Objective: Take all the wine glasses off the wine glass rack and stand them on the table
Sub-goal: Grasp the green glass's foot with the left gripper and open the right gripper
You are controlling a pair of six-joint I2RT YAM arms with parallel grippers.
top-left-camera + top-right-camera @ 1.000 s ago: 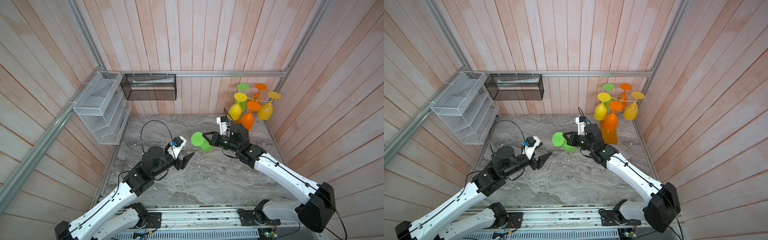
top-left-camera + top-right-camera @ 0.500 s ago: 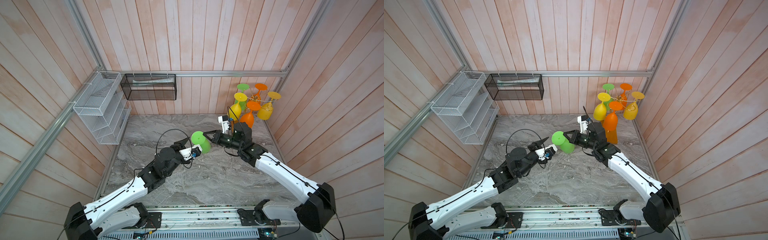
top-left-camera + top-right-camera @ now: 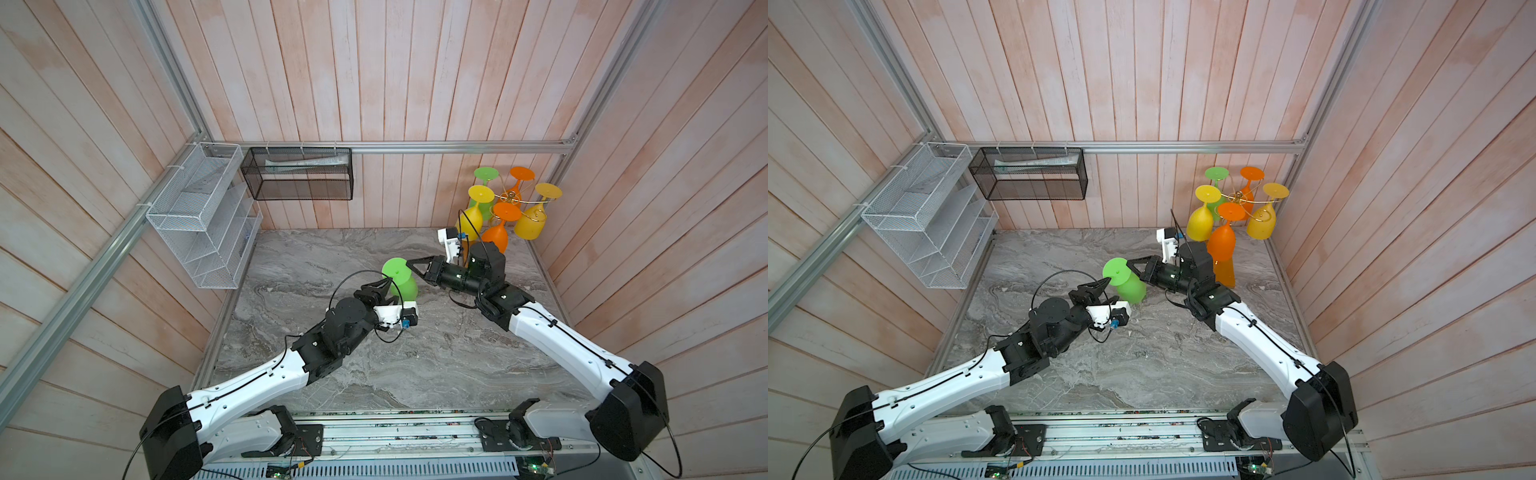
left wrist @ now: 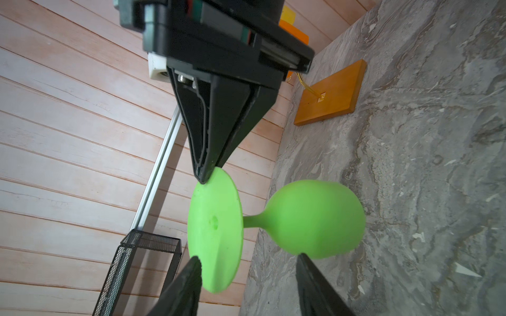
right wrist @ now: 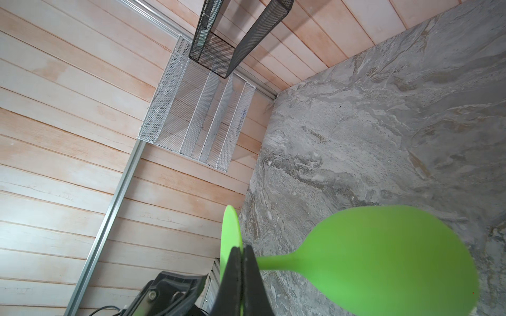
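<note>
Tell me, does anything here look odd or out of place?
The bright green wine glass hangs bowl-down and tilted, pinched only by the edge of its foot in the right claw, away from the gold wire rack.

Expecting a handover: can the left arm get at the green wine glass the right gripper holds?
Probably yes: the left gripper, open, is just short of the stem of the green wine glass; the right gripper pinches only its foot rim.
</note>
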